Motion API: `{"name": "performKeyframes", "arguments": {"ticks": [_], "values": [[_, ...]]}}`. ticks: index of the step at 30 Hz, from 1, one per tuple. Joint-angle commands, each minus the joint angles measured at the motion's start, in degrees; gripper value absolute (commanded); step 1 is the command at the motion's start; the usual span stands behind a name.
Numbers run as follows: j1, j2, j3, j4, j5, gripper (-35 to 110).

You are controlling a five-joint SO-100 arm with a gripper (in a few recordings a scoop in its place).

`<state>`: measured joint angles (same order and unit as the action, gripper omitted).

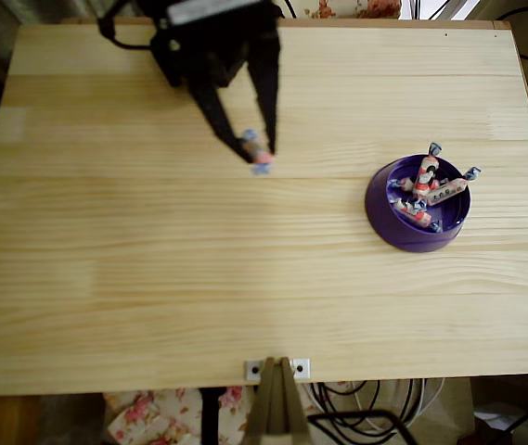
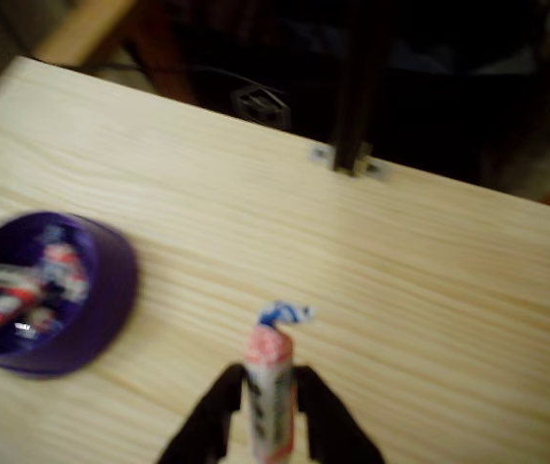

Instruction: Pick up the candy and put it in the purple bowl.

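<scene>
Wrist view, motion-blurred throughout. The purple bowl at the left edge is cut off, and the wrapped sweets inside it smear into streaks. The candy runs off the bottom edge, its lower end hidden between the dark jaws. Overhead view: the arm is cropped at the top edge, and the candy is too small for its markings to be read.

Bare table lies between pincer and purple bowl.
</scene>
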<state>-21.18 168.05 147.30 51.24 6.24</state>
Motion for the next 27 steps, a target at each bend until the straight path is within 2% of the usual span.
{"name": "performKeyframes", "arguments": {"ticks": [1, 14, 19, 27], "values": [[-7.38, -0.09, -4.92, -4.66, 2.72, -1], [-23.29, -26.98, -20.92, -18.02, 9.32, -1], [-27.77, -40.61, -29.27, -20.57, 10.37, -1], [-31.55, -60.64, -43.68, -19.25, 11.43, -1]]}}
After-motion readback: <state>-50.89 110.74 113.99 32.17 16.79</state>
